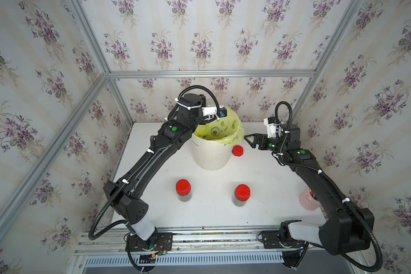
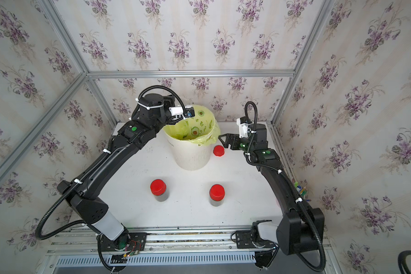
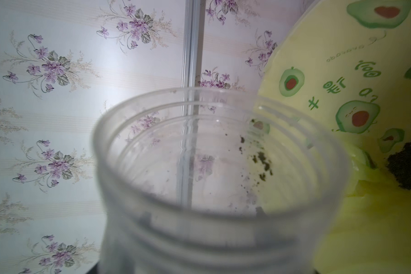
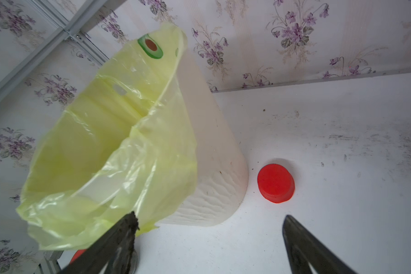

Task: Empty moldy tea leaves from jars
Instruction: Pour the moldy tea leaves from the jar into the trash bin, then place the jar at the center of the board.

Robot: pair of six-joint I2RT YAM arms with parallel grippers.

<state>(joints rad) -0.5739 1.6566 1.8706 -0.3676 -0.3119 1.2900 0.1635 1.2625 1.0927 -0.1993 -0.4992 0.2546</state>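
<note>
White tabletop (image 1: 259,189), floral-papered booth all round. Dark greenish-brown tea leaves (image 3: 409,166) sit heaped in the yellow-green avocado-print liner (image 3: 365,225), and a few flecks cling inside the open clear plastic jar (image 3: 199,237). That jar is at the rim of the round white bin (image 1: 209,159), far middle. The left claw is hidden, clamped tight on that jar. The right claw (image 4: 210,214) gapes wide and empty near the loose red round lid (image 4: 275,182). Nearer stand a red-capped left jar (image 1: 183,191) and a red-capped right jar (image 1: 242,195), both grey inside.
</note>
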